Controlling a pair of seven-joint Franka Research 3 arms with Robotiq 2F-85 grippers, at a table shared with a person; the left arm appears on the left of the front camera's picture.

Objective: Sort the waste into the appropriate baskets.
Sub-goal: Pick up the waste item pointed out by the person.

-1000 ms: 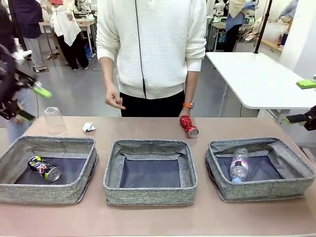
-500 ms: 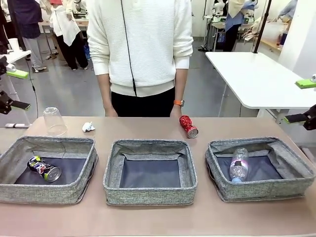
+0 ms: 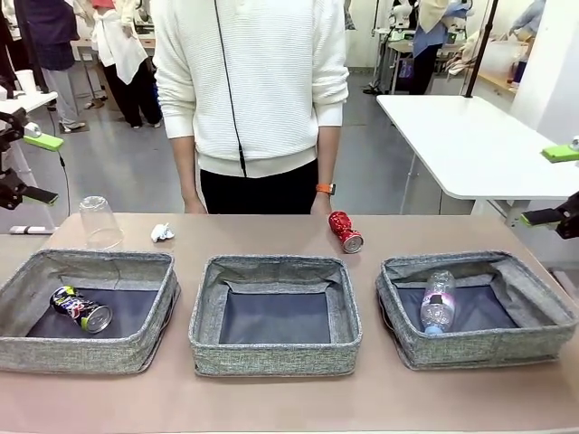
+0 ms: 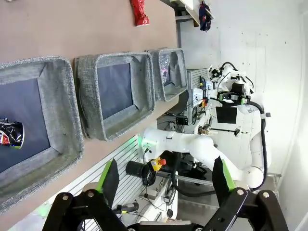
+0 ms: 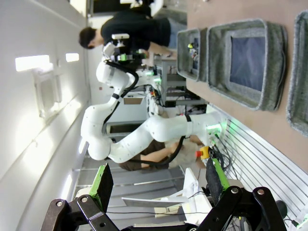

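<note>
Three grey baskets stand in a row. The left basket holds the black printed can. The middle basket has nothing in it. In the right basket lies the clear bottle. Behind them on the table are the crushed red can, an upturned clear cup and a paper ball. My left gripper hangs open off the table's left edge. My right gripper stands open past the right edge.
A person in a white sweater stands at the far side, both hands down at the table's edge, one near the red can. A white table stands behind on the right. Bare tabletop runs in front of the baskets.
My left gripper has drawn back to the far left and settled. The person has shifted left and lowered the hand. The right gripper has not moved.
</note>
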